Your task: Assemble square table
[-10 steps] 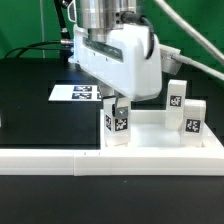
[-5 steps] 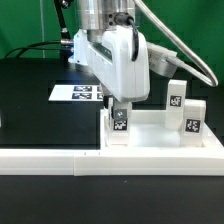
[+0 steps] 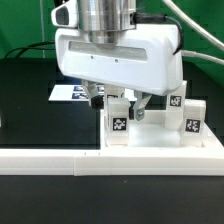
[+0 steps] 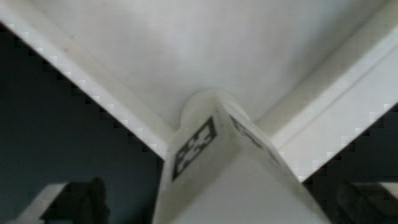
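The square table's white slab lies underside up with its raised rim showing. A white leg block with a black-and-white tag stands at its corner on the exterior view's left. Two more leg blocks stand at the right. My gripper hangs right above the first leg, open, with one dark finger on each side and not touching it. In the wrist view the leg stands in the middle, between the fingertips, with the gripper centred over it and the slab's rim behind.
The long white L-shaped rail runs along the front of the slab. The marker board lies on the black table behind the gripper, partly hidden. A green backdrop stands at the rear.
The gripper has turned about its vertical axis, so its broad face now points at the camera and its fingers straddle the leg. That leg has turned about its upright axis too; the other leg blocks and slab have not moved.
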Action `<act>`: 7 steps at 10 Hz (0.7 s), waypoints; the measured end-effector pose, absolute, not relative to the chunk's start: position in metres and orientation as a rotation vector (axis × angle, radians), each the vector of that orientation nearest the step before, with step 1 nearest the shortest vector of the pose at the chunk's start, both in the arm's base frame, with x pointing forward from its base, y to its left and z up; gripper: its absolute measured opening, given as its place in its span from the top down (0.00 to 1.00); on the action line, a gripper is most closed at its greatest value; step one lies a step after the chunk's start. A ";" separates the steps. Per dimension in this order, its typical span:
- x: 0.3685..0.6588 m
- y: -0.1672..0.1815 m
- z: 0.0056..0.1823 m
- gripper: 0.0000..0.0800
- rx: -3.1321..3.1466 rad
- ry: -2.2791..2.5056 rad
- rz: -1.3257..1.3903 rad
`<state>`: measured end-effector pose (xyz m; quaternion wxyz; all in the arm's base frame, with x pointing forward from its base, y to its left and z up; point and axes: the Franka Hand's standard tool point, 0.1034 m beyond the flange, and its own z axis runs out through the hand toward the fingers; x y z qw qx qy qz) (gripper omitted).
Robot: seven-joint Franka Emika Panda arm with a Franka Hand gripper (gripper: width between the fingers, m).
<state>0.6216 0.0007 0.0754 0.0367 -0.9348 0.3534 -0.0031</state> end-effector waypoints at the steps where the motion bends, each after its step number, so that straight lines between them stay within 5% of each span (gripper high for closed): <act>1: 0.623 0.001 0.075 0.19 -2.935 0.910 -0.032; 4: 0.630 0.019 0.074 0.19 -3.091 0.226 -0.144; 7: 0.630 0.019 0.073 0.20 -3.098 0.140 -0.160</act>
